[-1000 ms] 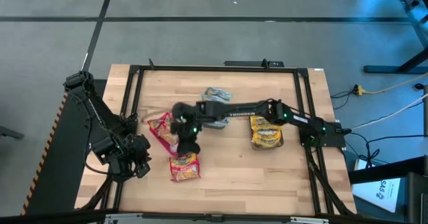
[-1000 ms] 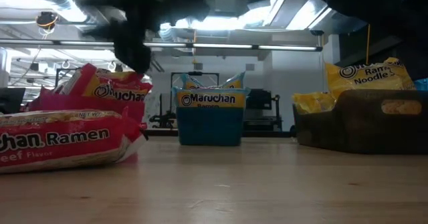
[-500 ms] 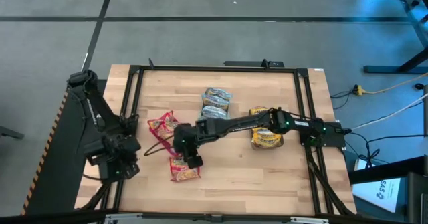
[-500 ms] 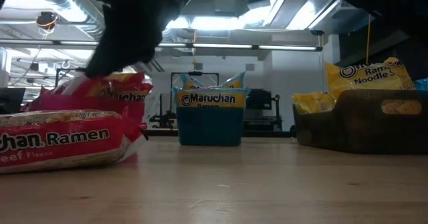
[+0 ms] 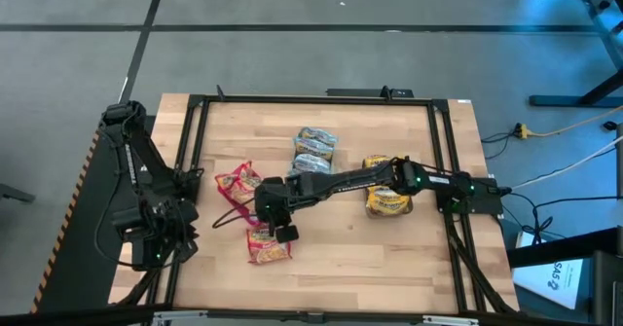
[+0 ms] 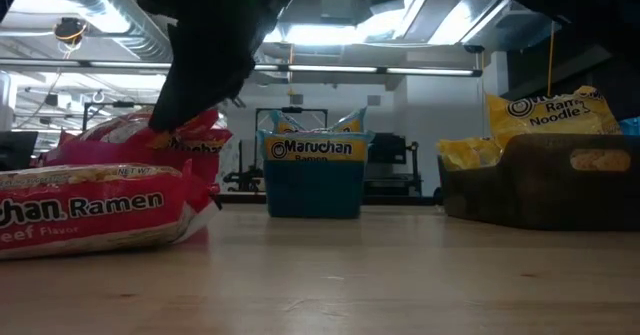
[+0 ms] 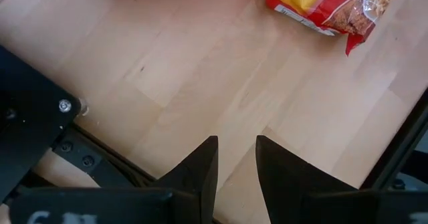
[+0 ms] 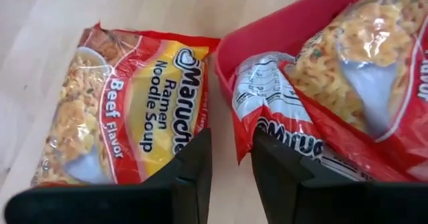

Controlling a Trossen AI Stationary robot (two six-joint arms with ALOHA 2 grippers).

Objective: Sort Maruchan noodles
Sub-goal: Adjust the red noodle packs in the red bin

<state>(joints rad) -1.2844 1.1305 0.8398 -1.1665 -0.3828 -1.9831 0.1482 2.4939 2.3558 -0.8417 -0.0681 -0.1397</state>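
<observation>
A loose red Maruchan beef packet (image 5: 269, 245) (image 8: 127, 110) lies flat on the table beside the pink bin (image 5: 232, 192), whose rim (image 8: 267, 30) shows in the right wrist view. Red packets (image 8: 348, 70) fill the bin and one hangs over its rim. My right gripper (image 5: 282, 231) (image 8: 231, 170) hovers over the gap between the loose packet and the bin, pointing steeply down, open by a narrow gap and holding nothing. My left gripper (image 5: 161, 248) (image 7: 237, 164) hangs open by the table's left edge, with bare wood below it.
A teal bin with light-blue packets (image 5: 314, 149) (image 6: 313, 175) stands at the far middle. A dark bin with yellow packets (image 5: 387, 192) (image 6: 545, 180) sits to the right, under my right arm. A black frame (image 5: 185, 170) runs around the tabletop.
My right gripper has come down over the gap between the loose red packet and the pink bin, and has turned and tipped further down. My left arm has swung toward the table's left edge, away from the packets.
</observation>
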